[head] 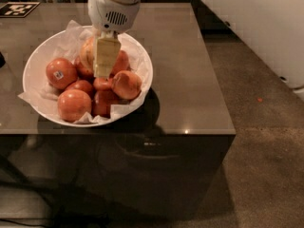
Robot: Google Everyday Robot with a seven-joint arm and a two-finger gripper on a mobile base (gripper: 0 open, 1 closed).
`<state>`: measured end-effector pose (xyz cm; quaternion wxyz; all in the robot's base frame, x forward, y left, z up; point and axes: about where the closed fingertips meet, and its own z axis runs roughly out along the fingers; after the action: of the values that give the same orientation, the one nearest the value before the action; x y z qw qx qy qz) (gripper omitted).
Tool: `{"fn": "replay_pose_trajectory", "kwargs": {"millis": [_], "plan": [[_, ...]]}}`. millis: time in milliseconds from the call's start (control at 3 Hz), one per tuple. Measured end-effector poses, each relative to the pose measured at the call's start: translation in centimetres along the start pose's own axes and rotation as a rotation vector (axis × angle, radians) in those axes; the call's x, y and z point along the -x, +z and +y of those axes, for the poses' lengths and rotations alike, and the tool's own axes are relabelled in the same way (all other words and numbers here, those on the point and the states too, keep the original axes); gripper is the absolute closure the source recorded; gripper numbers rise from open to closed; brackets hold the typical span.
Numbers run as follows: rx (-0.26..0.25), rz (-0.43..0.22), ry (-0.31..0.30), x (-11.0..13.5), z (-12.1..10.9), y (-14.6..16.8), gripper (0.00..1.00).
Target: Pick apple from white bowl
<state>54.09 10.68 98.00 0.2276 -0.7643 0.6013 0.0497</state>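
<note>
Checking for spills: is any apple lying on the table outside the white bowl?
No, all apples but one sit inside the white bowl, where the pincer lifts that one up from among them.

High camera, angled down, gripper above white bowl

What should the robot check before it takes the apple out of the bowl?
1. Gripper is over the wide white paper-lined bowl: ok.
2. Gripper is right beside the pale yellowish apple: ok.
3. Firm hold on that apple: ok.
4. Red apple with a white sticker lies apart from the gripper: ok.
5. Bowl sits fully on the brown table: ok.
</note>
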Motion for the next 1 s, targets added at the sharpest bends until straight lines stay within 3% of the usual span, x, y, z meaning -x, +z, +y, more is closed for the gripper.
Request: {"fn": "replay_pose_trajectory", "kwargs": {"millis": [667, 1000], "plan": [[-0.051, -0.048, -0.018, 0.6, -1.1, -5.6, 1.00], [-0.114, -0.079, -0.079, 2.7, -1.6, -10.0, 1.00]]}}
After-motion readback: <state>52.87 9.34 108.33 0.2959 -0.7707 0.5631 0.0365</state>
